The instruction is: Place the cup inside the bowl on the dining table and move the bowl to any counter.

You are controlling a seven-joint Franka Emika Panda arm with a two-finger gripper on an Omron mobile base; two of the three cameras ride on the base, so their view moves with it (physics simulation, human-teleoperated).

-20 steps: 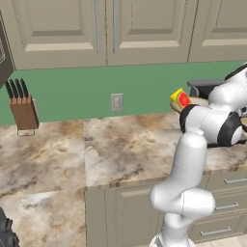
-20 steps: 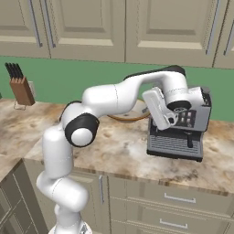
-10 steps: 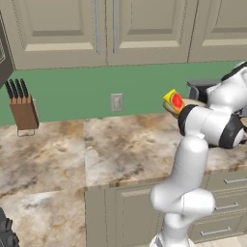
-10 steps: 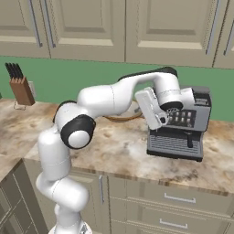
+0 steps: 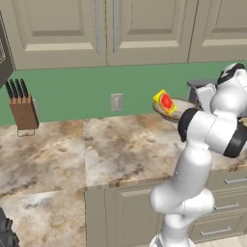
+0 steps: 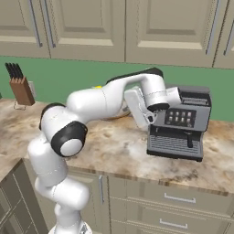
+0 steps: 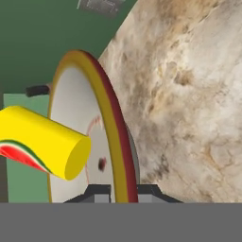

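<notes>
My gripper (image 7: pixel 124 193) is shut on the rim of the bowl (image 7: pixel 112 124), one fingertip (image 7: pixel 97 191) on each side of the rim. The bowl is tan-rimmed and hangs tilted above the counter (image 5: pixel 111 144), in front of the green wall. The yellow cup (image 7: pixel 43 140) with its red mark lies inside the bowl. In the left base view the cup (image 5: pixel 164 102) leans in the bowl (image 5: pixel 177 112) beside my forearm. From the right base side, the arm hides most of the bowl (image 6: pixel 119 114). The dining table is out of view.
A coffee machine (image 6: pixel 180 123) stands on the counter just right of my hand. A knife block (image 5: pixel 23 108) sits at the far left by the wall, and a wall outlet (image 5: pixel 116 102) is left of the bowl. Cabinets hang above the counter.
The arm has carried the bowl and cup a little to the left along the counter, away from the coffee machine. The grip has stayed the same.
</notes>
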